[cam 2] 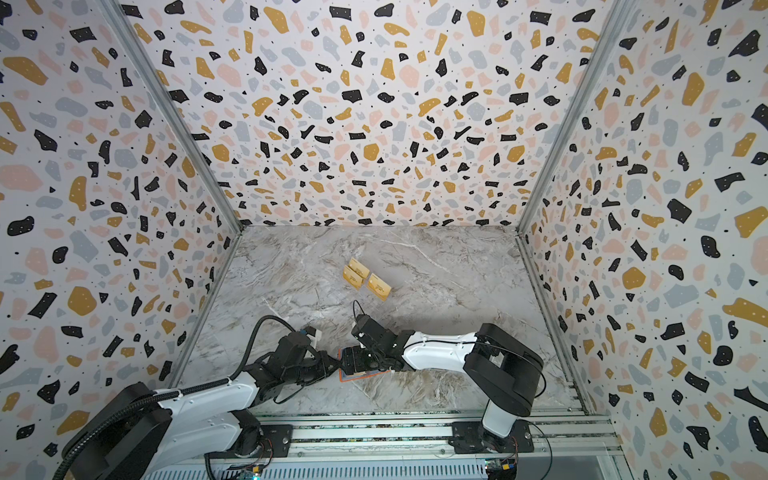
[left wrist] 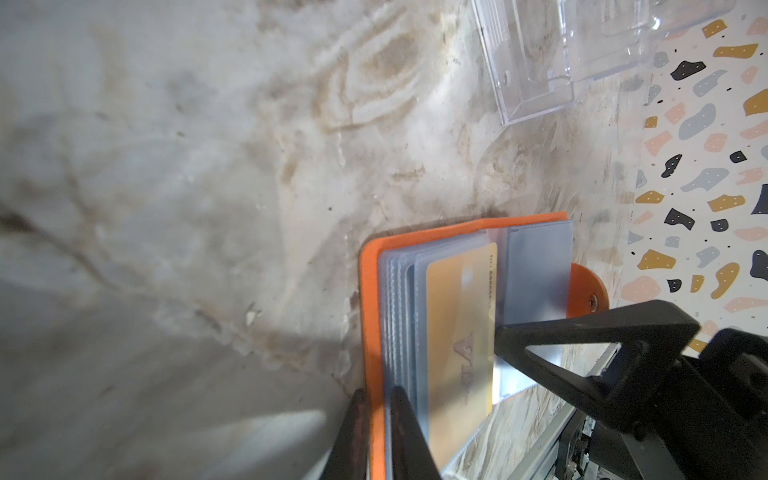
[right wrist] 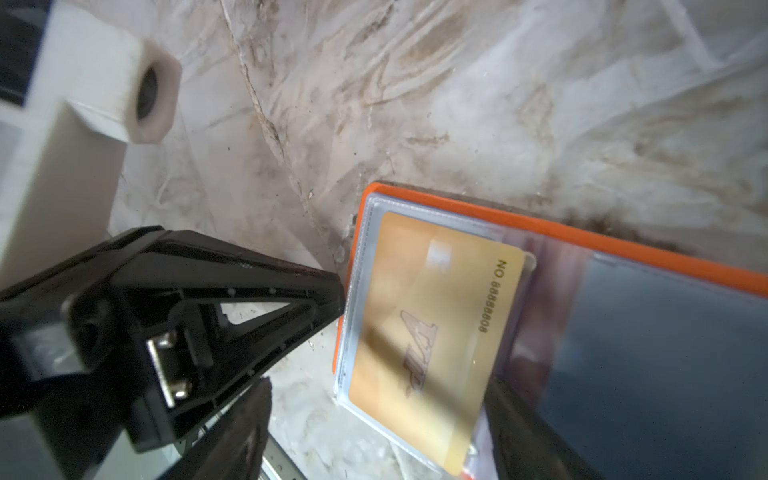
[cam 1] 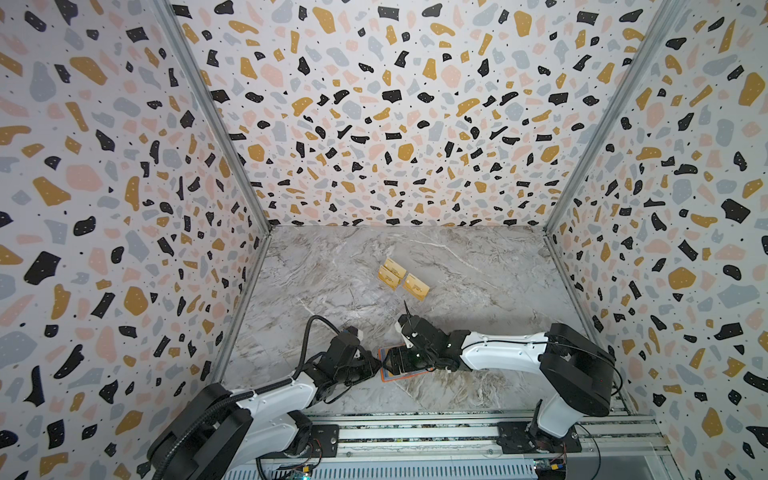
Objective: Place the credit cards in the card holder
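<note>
Left claw (left wrist: 377,392) is clamped on the bright orange leather-like card holder (left wrist: 369,291), which lies open near six o'clock on the grey marble desk (left wrist: 166,166). One gold plastic card (left wrist: 457,332) looks nearly seated in a clear sleeve (left wrist: 420,299), with the right claw (right wrist: 376,386) spread wide around it. Several loose gold cards (cam 1: 390,274) wait at twelve o'clock, close together.

Both top views look steeply down from high above the near edge, taking in the whole marble table (cam 1: 478,257) from nearly one spot. Each wrist camera hangs close over the open card holder (left wrist: 368,291), facing it from opposite sides, and both show its gold card (right wrist: 436,332).
</note>
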Tool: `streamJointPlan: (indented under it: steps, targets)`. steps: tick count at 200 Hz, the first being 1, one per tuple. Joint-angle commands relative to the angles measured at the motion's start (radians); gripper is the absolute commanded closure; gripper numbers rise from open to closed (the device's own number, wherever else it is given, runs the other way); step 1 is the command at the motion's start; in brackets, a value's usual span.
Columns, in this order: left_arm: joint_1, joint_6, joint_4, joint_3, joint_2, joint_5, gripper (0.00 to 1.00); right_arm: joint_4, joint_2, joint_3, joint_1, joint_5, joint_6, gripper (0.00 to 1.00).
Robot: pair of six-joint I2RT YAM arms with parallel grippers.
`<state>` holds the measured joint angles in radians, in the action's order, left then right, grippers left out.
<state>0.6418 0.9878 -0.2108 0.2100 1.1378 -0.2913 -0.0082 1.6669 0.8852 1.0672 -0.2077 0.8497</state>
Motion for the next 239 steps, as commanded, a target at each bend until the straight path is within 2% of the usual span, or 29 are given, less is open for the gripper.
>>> streamJointPlan:
  steps: [1,74,131,183,239]
  targets:
    - [0.004,-0.004,-0.015,-0.004,0.008,-0.008,0.85,0.038,-0.006,-0.002,0.006,-0.027,0.015,0.19]
    - [0.004,-0.019,0.001,0.012,0.011,-0.008,0.85,0.104,0.0,-0.001,0.008,-0.071,0.023,0.21]
    - [0.004,-0.041,0.072,0.037,-0.016,0.016,0.84,0.003,-0.074,-0.019,-0.048,-0.021,-0.037,0.21]
    - [0.004,-0.041,0.07,0.048,0.006,0.018,0.84,-0.013,-0.028,-0.014,-0.062,-0.055,-0.063,0.21]
    - [0.004,-0.047,0.06,0.054,0.025,0.004,0.84,0.026,0.012,0.002,-0.025,-0.074,-0.036,0.22]
